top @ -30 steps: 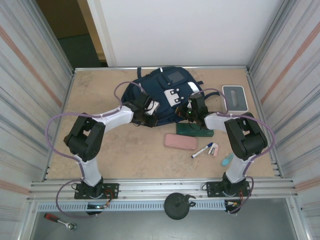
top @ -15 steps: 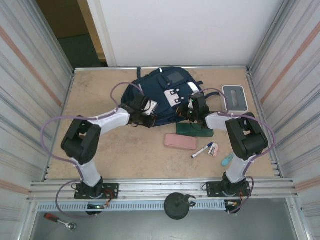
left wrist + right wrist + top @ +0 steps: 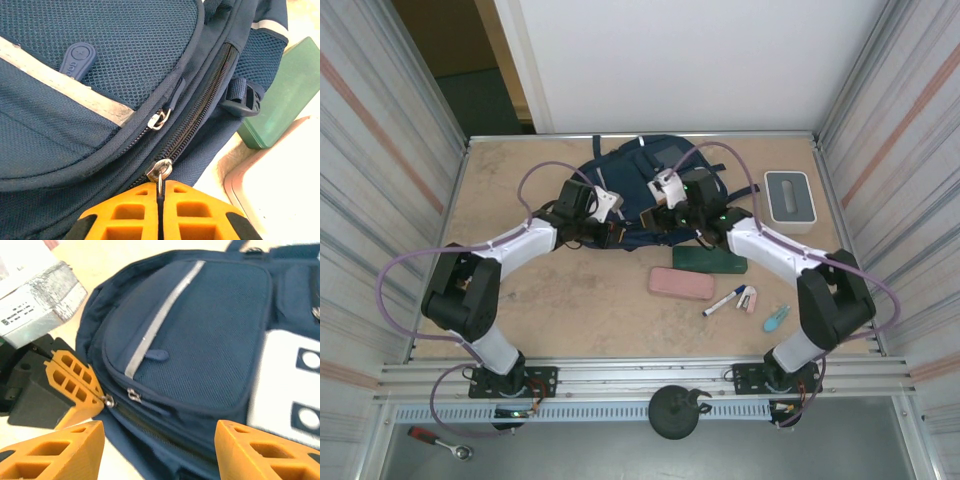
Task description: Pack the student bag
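Observation:
The student bag (image 3: 632, 165), a navy-blue backpack, lies at the back middle of the table. In the left wrist view its mesh front pocket (image 3: 125, 55) and the closed main zipper (image 3: 200, 120) are close up. My left gripper (image 3: 161, 186) is shut on the metal zipper pull (image 3: 159, 170) at the bag's lower edge, and it also reaches the bag's near left side (image 3: 616, 232). My right gripper (image 3: 160, 445) hangs open over the bag's front pocket (image 3: 200, 335) with nothing between its orange fingers (image 3: 55, 450). From above it hovers over the bag's middle (image 3: 658, 215).
A green case (image 3: 710, 262) lies just in front of the bag and a pink case (image 3: 681, 284) nearer me. A marker (image 3: 724, 301), a small pale item (image 3: 748, 298) and a teal item (image 3: 775, 319) lie at the front right. A white-grey box (image 3: 789, 196) stands at the back right.
My right gripper has opened and moved up and left over the bag. My left gripper has closed on the zipper pull and its arm has shifted left. The bag lies much as before.

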`<act>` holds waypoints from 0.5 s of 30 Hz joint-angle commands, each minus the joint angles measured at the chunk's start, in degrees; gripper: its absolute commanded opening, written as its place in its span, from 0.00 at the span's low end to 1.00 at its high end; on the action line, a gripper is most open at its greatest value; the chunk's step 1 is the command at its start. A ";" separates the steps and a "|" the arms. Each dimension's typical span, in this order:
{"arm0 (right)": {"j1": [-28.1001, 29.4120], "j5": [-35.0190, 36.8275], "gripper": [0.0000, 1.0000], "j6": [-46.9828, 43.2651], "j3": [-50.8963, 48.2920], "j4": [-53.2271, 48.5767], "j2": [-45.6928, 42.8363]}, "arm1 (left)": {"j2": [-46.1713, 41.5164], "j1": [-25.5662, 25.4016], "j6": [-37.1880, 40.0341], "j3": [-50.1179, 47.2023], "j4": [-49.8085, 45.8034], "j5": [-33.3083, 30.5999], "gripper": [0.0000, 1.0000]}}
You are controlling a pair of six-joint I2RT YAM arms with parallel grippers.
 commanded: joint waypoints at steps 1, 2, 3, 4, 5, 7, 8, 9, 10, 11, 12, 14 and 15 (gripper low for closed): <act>0.52 -0.96 0.59 -11.03 3.88 -4.08 5.80 | -2.96 0.29 1.11 -1.10 2.79 3.64 0.00; 0.51 -1.52 0.59 -11.94 5.25 -4.12 7.24 | -3.17 0.32 0.87 -1.36 2.94 3.64 0.00; 0.58 -2.28 0.59 -12.83 6.35 -4.40 8.57 | -3.20 0.38 0.62 -1.75 3.33 3.60 0.00; 0.61 -2.74 0.60 -13.65 7.40 -4.80 9.73 | -3.01 0.40 0.35 -2.03 3.61 3.66 0.00; 0.58 -3.36 0.60 -14.60 8.54 -5.27 10.99 | -2.96 0.40 0.06 -2.41 4.20 3.96 0.00; 0.70 -4.57 0.60 -16.12 10.73 -6.83 13.05 | -2.64 0.40 -0.34 -2.87 4.79 4.26 0.00; 0.92 -4.84 0.61 -16.60 11.60 -7.38 13.95 | -2.44 0.48 -0.39 -3.05 4.89 4.24 0.00; 1.05 -4.93 0.61 -16.97 12.02 -7.37 14.60 | -2.36 0.49 -0.47 -3.19 4.98 4.09 0.00; 1.19 -5.11 0.61 -17.34 12.43 -7.42 15.35 | -2.31 0.49 -0.61 -3.39 5.20 3.96 0.00; 1.37 -5.09 0.61 -17.60 12.86 -7.68 16.12 | -2.35 0.49 -0.69 -3.54 5.32 3.90 0.00; 1.50 -5.10 0.61 -17.87 13.16 -7.81 16.69 | -2.39 0.49 -0.83 -3.67 5.47 3.89 0.00; 1.84 -4.94 0.62 -18.14 14.03 -8.10 17.84 | -2.54 0.58 -1.17 -4.11 5.93 3.77 0.00; 1.91 -5.03 0.62 -18.45 14.38 -8.33 18.39 | -2.65 0.58 -1.18 -4.20 5.94 3.88 0.00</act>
